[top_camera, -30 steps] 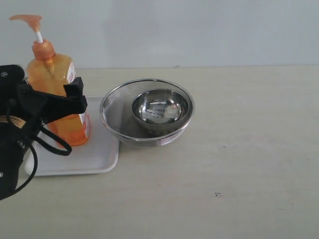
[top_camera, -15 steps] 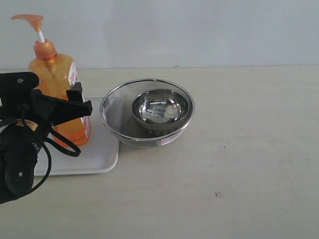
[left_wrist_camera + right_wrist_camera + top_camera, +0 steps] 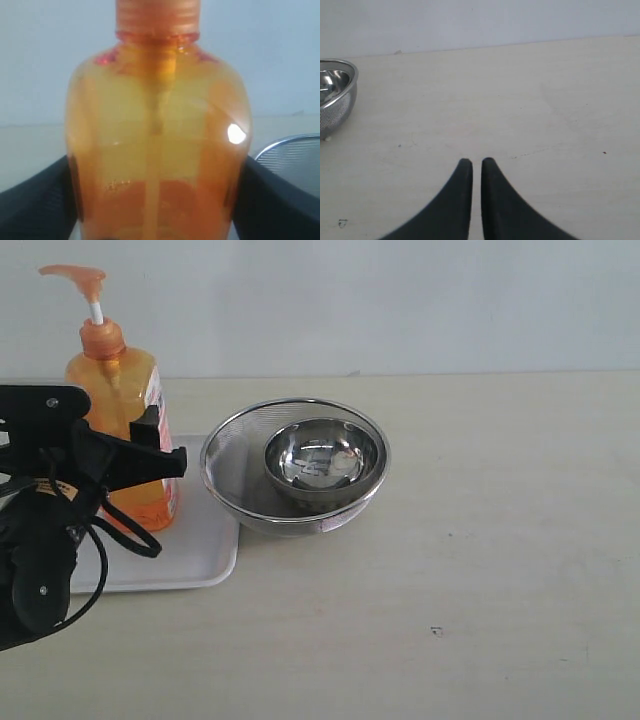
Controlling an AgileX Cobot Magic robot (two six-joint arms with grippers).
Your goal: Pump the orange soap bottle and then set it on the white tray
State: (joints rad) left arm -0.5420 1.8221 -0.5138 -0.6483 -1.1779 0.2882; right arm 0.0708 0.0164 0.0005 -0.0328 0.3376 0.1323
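Note:
The orange soap bottle (image 3: 115, 390) stands upright on the back part of the white tray (image 3: 190, 560) at the table's left, its pump head raised on the white stem. My left gripper (image 3: 168, 445) reaches in from the left and is shut on the bottle's body. In the left wrist view the bottle (image 3: 157, 150) fills the picture, and a black finger (image 3: 40, 205) presses on each of its sides. My right gripper (image 3: 476, 161) hovers shut over bare table with nothing in it. It does not show in the exterior view.
A round steel mesh strainer (image 3: 240, 440) with a shiny steel bowl (image 3: 322, 455) inside it stands just right of the tray, close to the bottle. Its rim shows in both wrist views (image 3: 295, 155) (image 3: 335, 95). A pale wall runs behind the table.
The left gripper's fingers have come in onto the bottle's sides. The arm and the bottle have shifted a little to the right. The right gripper has not moved.

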